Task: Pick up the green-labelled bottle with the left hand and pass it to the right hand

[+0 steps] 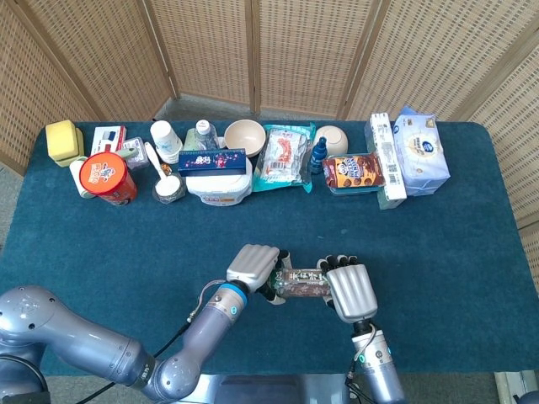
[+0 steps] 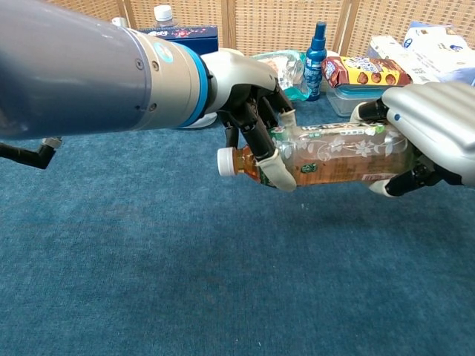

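Observation:
The green-labelled bottle lies sideways above the blue table, its white cap pointing to the left. My left hand grips it at the neck end, fingers wrapped over the shoulder of the bottle. My right hand covers the base end, with its fingers curled over the top and the thumb underneath. Both hands hold the bottle at once. The bottle's base is hidden behind the right hand.
A row of goods lines the far side of the table: a red can, a blue box, a bowl, a blue spray bottle, a cookie pack and a tissue pack. Blue cloth surrounds the hands.

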